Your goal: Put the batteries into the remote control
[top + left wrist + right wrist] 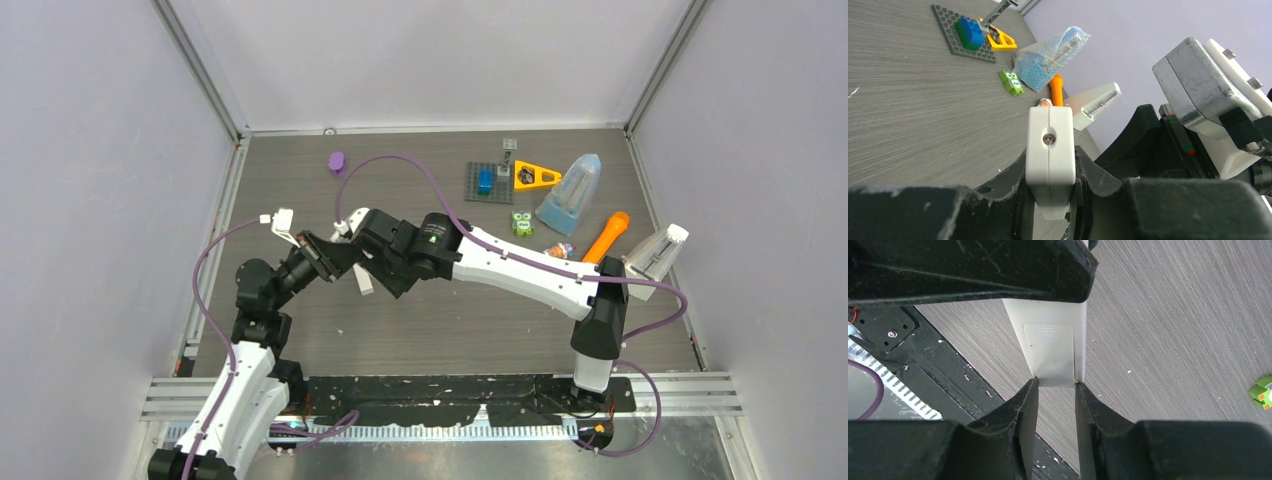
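**Remote control**: white, battery cover in place. It is pinched by its long edges between the fingers of the right end effector. The left end effector is clamped on the same remote, held above the table.

**Batteries**: a small coloured cluster on the table, well apart from both end effectors, just beside the orange carrot toy.
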`<state>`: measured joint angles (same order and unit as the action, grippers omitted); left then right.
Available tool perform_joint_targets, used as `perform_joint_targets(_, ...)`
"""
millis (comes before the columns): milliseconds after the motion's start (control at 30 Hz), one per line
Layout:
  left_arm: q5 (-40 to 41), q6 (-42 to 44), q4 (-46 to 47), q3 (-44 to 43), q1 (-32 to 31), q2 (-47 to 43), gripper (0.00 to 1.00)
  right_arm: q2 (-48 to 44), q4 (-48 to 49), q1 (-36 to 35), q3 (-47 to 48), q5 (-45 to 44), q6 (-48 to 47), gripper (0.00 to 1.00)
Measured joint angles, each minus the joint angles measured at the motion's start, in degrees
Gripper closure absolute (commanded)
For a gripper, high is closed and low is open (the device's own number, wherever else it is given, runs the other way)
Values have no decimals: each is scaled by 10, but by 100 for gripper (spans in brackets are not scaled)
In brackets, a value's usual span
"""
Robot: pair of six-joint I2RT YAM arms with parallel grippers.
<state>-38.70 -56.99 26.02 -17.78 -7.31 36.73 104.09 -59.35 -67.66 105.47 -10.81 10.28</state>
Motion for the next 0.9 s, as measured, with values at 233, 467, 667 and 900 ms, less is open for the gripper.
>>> perform_joint_targets(233, 5, -11, -2, 1, 0, 0, 100, 1, -1, 0, 1, -4, 5, 53)
perform_joint_targets(467, 17, -24, -5, 1, 0, 2, 100, 1, 0, 2, 1, -12, 9, 35)
perform_joint_targets(667, 42, -47, -6, 9, 0, 18, 100, -13, 21, 10, -20, -9, 23, 31)
perform_joint_targets(900, 92, -40, -41, 30, 0, 28, 100, -90, 77, 44, -135, 1, 73, 26)
